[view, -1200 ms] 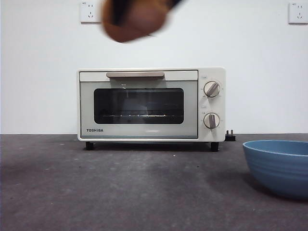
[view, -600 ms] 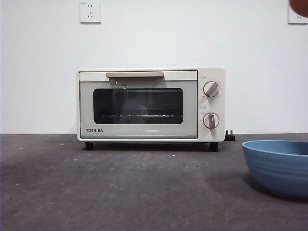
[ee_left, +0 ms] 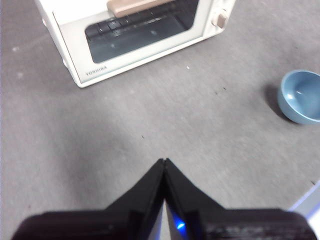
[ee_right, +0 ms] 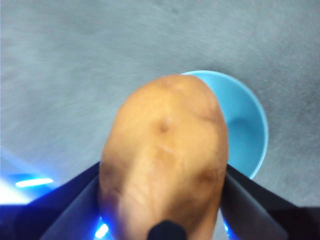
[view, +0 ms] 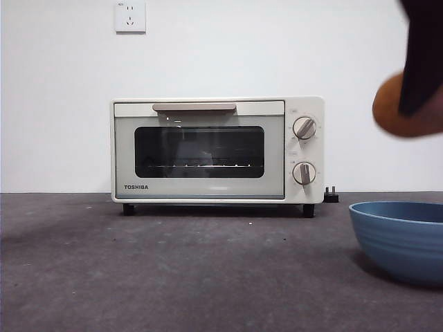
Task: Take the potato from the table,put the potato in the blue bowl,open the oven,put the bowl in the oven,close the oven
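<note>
**Potato held over the bowl, release not yet made**

Your right end effector (view: 422, 90) has the potato (ee_right: 165, 155) clamped between its two black jaws, one pressing each long flank. In the front view the potato (view: 394, 111) hangs high at the right edge, above the blue bowl (view: 401, 238) and well clear of its rim. The right wrist view shows the bowl (ee_right: 247, 130) partly behind the potato, offset to one side, so you are probably not centred over it yet.

Expect the potato to behave as a firm, fairly dense lump with smooth skin. It should not crush, but the rounded flanks could roll or slip in flat jaws, so keep your grip across the widest middle and avoid sudden swings. Lower it close to the bowl floor before you let go; the bowl looks light and, in my judgement, may skid on the desk (view: 208, 277) if the potato drops onto its wall.

Your left end effector (ee_left: 164, 165) waits with its jaws closed together on nothing, above bare desk, well apart from the oven (view: 208, 149), whose door is closed with the beige handle (view: 194, 107) untouched
</note>
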Available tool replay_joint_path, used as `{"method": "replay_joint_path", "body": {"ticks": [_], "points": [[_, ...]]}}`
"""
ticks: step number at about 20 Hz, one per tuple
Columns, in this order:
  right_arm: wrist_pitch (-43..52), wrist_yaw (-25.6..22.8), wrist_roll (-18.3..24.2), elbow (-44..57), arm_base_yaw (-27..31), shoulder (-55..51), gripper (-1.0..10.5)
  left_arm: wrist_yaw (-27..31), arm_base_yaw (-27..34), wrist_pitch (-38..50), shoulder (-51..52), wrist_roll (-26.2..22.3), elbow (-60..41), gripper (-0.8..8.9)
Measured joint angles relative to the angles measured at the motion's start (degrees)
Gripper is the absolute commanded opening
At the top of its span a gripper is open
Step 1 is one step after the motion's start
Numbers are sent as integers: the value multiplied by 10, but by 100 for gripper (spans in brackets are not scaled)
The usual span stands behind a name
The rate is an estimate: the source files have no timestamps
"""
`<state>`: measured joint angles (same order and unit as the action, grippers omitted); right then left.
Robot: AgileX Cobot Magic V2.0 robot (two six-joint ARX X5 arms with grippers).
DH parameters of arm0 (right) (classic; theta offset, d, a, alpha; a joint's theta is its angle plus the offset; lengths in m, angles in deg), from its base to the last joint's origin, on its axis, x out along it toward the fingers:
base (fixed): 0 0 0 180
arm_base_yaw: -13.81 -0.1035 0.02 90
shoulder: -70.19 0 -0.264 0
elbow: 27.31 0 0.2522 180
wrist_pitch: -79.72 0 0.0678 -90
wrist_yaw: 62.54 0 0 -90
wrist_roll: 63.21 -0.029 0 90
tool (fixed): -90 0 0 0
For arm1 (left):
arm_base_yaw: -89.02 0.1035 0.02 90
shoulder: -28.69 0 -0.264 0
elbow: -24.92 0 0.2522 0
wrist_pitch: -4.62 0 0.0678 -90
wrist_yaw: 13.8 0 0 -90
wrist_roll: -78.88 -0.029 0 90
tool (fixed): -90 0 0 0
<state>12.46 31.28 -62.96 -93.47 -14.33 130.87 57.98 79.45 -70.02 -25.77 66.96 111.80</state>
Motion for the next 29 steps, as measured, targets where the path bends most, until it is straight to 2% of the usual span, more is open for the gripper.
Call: {"method": "replay_joint_path", "body": {"ticks": [3, 9, 10, 12, 16, 20, 22, 24, 29], "points": [[25, 10, 14, 0, 24, 61, -8, 0, 0, 6, -28, -1, 0, -6], [59, 2, 19, 0, 30, 155, 10, 0, 0, 30, -66, -5, 0, -6], [59, -11, 19, 0, 30, 164, 31, 0, 0, 32, -70, -5, 0, -6], [58, -39, 17, 0, 30, 177, 146, 0, 0, 32, -76, -5, 0, -6], [57, -38, 15, 0, 31, 179, 171, 0, 0, 43, -78, -5, 0, -6], [54, -38, 6, 0, 31, 179, 463, 0, 0, 49, -78, -5, 0, -6], [54, -38, 4, 0, 31, 179, 542, 0, 0, 49, -78, -5, 0, -6], [54, -38, 4, 0, 31, 179, 572, 0, 0, 49, -78, -5, 0, -6], [52, -38, 2, 0, 31, 179, 567, 0, 0, 68, -80, -5, 0, -6]]}}
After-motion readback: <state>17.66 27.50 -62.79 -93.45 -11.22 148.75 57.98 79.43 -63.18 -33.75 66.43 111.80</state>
